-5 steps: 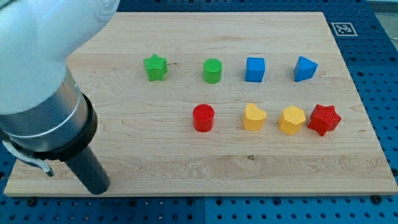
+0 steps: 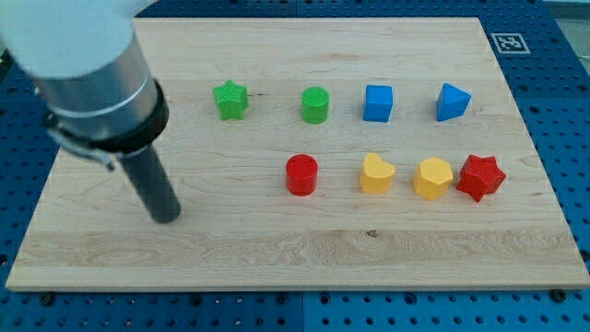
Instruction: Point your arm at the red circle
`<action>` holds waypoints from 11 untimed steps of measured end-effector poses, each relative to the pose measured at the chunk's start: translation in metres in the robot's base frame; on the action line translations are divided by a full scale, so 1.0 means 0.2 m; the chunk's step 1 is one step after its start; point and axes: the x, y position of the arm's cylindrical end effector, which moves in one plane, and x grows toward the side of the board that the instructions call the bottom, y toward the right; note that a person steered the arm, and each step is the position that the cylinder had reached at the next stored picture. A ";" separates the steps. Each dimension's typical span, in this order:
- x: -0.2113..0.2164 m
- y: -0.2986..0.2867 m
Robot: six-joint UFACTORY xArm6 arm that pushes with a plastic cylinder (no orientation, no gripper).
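The red circle (image 2: 301, 174) is a short red cylinder standing near the middle of the wooden board (image 2: 277, 249). My tip (image 2: 167, 217) rests on the board to the view's left of the red circle, well apart from it and a little lower. The dark rod rises from the tip up and to the left into the grey arm body at the view's top left. No block touches the tip.
A green star (image 2: 230, 100), a green circle (image 2: 315, 105), a blue cube (image 2: 378, 102) and a blue wedge-like block (image 2: 452, 101) form the upper row. Two yellow blocks (image 2: 376, 173) (image 2: 432, 177) and a red star (image 2: 481, 177) stand right of the red circle.
My tip has moved up and to the right, from the board's lower left corner towards the red circle. The blocks have not moved.
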 end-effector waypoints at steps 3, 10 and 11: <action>-0.43 0.11; -0.38 0.89; -0.32 0.95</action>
